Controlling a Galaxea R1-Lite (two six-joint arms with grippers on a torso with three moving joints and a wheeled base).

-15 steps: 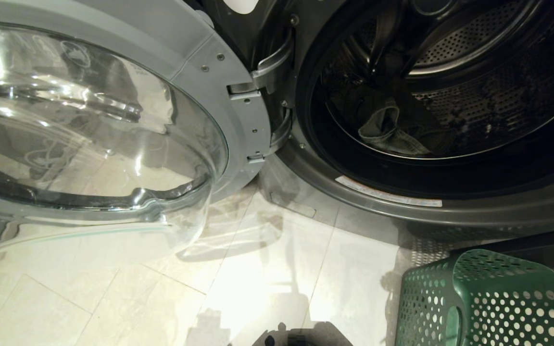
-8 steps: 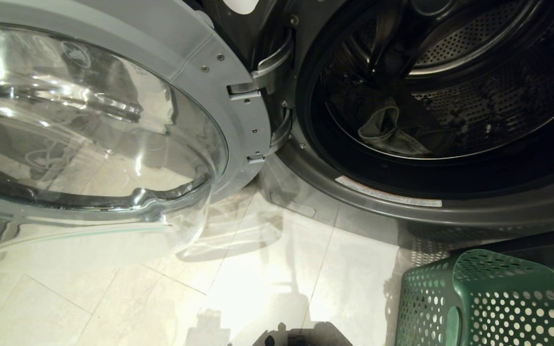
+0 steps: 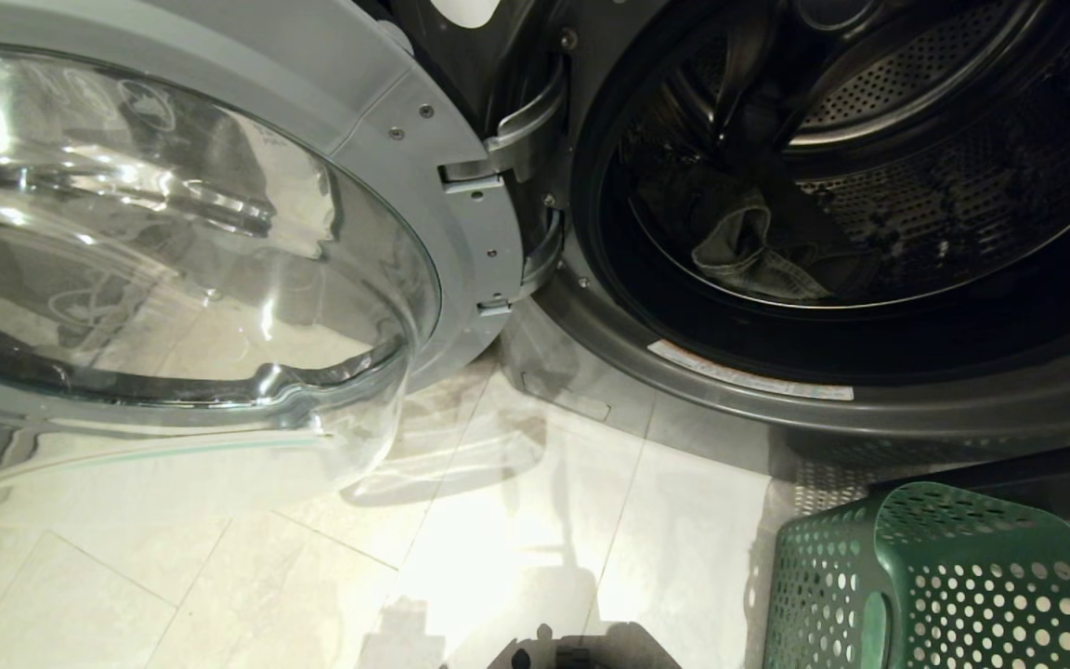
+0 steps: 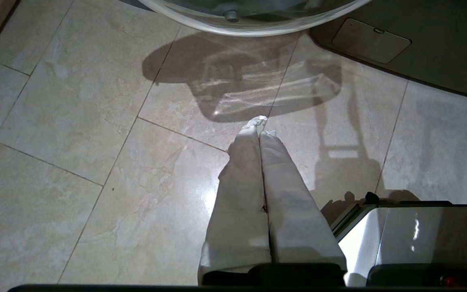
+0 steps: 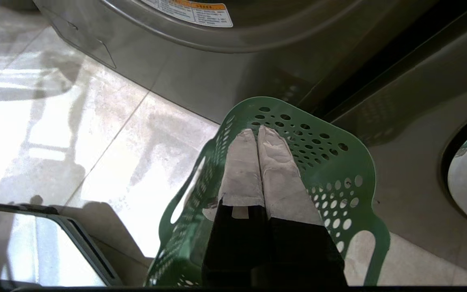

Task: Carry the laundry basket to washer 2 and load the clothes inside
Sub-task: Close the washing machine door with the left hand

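Clothes [image 3: 758,255] inside washer 2 [image 3: 776,390]; laundry basket [image 3: 934,585] upright nearby.

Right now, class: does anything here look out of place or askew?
No. The basket stands upright on the floor before the washer, open top up. The door hangs wide open, with clothes already in the drum.

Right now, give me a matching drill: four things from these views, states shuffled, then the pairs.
1. washer door
2. laundry basket
3. denim garment
4. left pincer

A. lying inside the drum
B. shut, empty, over bare floor tiles
C. swung open to the left
D. on the floor by the washer, open top up

Pairs: 1-C, 2-D, 3-A, 4-B
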